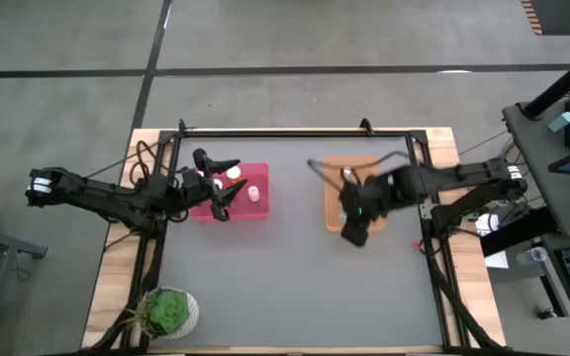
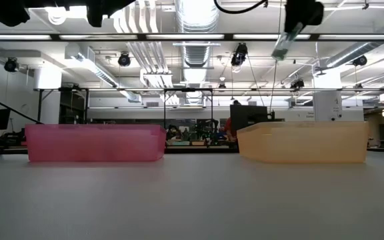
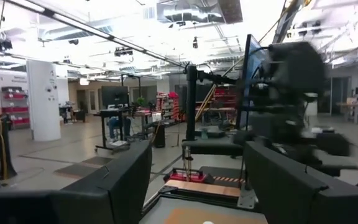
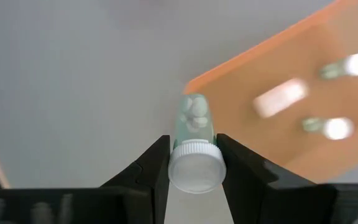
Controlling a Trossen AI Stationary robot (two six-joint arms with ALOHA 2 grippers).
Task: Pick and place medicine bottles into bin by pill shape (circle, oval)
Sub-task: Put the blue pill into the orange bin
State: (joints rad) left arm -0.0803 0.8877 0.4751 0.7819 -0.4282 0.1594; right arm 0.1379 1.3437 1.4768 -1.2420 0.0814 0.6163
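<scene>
Pale green and see-through, the bottle (image 4: 194,146) is sitting pinched between the two dark fingers (image 4: 149,168) of the right end effector (image 1: 356,220), which is hanging above the near-left corner of the orange bin (image 1: 336,190). Its long axis is running straight away from the wrist camera, white ribbed cap (image 4: 194,167) toward the lens and base toward the grey bench (image 1: 295,287) below, so it is pointing base-down; small pale pills are showing through its wall, their shape too small to tell. In the right wrist view its base is lying over the bin's corner edge, partly above orange and partly above bare bench. Three more white-capped bottles (image 4: 337,127) are lying blurred on the orange bin's flat floor. At the left, the left end effector (image 1: 221,188) is hovering over the pink bin (image 1: 257,210), fingers spread, with white-capped bottles (image 1: 255,193) lying in that bin beside it. Both bins are shallow, smooth, translucent rectangular trays, standing well apart on the bench with bare grey surface between them. At the bench's near-left corner a round white pot (image 1: 169,312) with a green plant is standing, far from both arms.
</scene>
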